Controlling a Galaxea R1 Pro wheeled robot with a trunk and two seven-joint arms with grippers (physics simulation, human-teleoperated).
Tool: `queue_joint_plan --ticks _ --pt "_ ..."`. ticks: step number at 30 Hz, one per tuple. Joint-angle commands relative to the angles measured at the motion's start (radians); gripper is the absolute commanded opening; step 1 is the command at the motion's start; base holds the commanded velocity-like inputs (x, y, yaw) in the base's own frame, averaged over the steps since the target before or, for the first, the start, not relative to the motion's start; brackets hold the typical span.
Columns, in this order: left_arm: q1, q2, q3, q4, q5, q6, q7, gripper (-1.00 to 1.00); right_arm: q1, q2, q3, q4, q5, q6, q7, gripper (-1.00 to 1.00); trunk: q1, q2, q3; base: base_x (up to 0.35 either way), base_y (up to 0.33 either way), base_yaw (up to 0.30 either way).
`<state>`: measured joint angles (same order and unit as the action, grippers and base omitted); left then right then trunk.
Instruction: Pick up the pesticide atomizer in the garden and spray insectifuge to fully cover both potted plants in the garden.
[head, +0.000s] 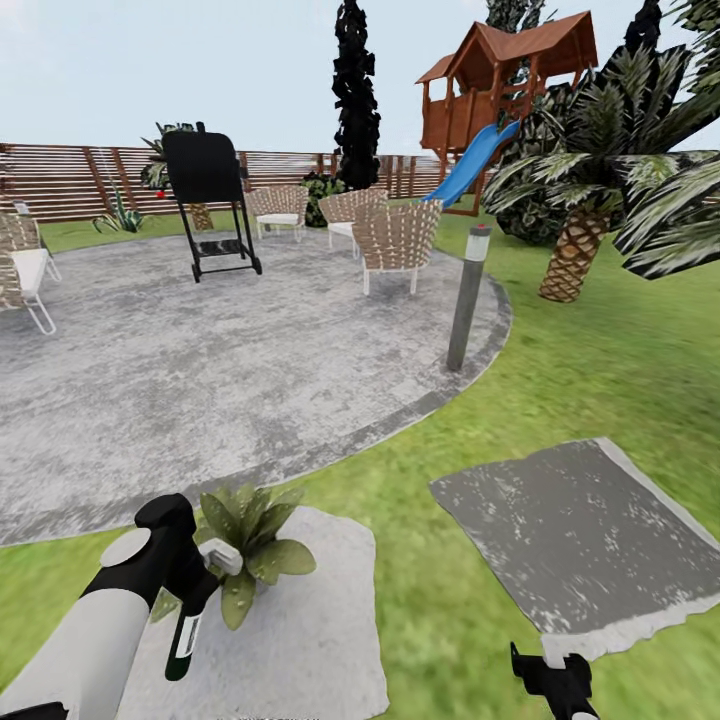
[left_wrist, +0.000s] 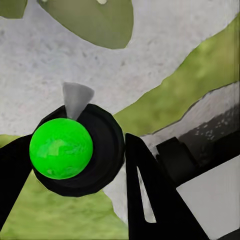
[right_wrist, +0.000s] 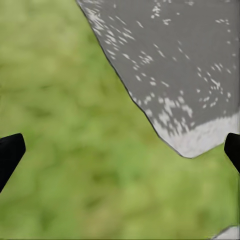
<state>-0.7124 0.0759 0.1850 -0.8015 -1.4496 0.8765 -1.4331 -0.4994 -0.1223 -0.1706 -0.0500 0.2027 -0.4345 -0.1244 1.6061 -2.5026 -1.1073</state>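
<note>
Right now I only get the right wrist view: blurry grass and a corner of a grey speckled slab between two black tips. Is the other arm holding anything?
Observer: Yes. In the head view, the left gripper is shut on a slim dark atomizer bottle with a white label.
Operator: Is there a plant near it?
Observer: A low potted plant with pointed green leaves sits right beside the bottle, on a pale stone slab.
Operator: What lies farther off?
Observer: A round grey stone patio, with a black grill on a stand and woven chairs on it.
</note>
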Motion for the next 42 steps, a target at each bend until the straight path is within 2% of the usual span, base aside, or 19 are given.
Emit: queue_joint_plan --ticks 1,12,14,18,21,25,32,42 --pt "-0.001 -0.001 0.002 -0.001 -0.009 0.010 -0.009 -1.00 0.000 0.000 -0.007 0.001 0.011 -0.003 -0.003 1.00 0.000 0.000 -0.001 0.000 -0.312 0.257" --pt "-0.001 0.001 0.003 -0.001 -0.010 0.011 -0.007 -1.00 0.000 0.001 -0.007 0.001 0.011 -0.003 -0.003 1.00 0.000 0.000 -0.001 0.153 -0.249 0.273" --pt "0.000 0.008 0.004 -0.001 -0.011 0.010 -0.007 -1.00 -0.001 0.001 -0.007 0.001 0.011 -0.003 -0.003 1.00 0.000 0.000 -0.001 0.066 -0.039 0.275" --pt "0.047 0.013 0.002 -0.004 -0.010 0.010 0.005 -1.00 0.000 0.000 -0.007 0.001 0.011 -0.003 -0.003 1.00 0.000 0.000 -0.001 0.010 -0.006 0.275" --pt "0.055 0.012 0.001 -0.004 -0.009 0.010 0.006 -1.00 0.000 0.000 -0.007 0.001 0.011 -0.003 -0.003 1.00 0.000 0.000 -0.001 0.001 -0.001 0.275" --pt "0.057 0.006 0.000 -0.003 -0.009 0.010 0.006 -1.00 0.000 0.000 -0.007 0.001 0.011 -0.003 -0.003 1.00 0.000 0.000 -0.001 0.000 0.000 0.275" --pt "0.068 -0.019 -0.002 -0.001 -0.007 0.010 0.008 -1.00 -0.001 0.000 -0.007 0.001 0.011 -0.003 -0.003 1.00 0.000 0.000 -0.001 0.000 0.000 0.274" --pt "0.070 -0.021 0.003 -0.004 -0.007 0.010 0.027 -1.00 0.000 0.000 -0.007 0.001 0.011 -0.003 -0.003 1.00 0.000 0.000 -0.001 0.000 -0.157 0.064"
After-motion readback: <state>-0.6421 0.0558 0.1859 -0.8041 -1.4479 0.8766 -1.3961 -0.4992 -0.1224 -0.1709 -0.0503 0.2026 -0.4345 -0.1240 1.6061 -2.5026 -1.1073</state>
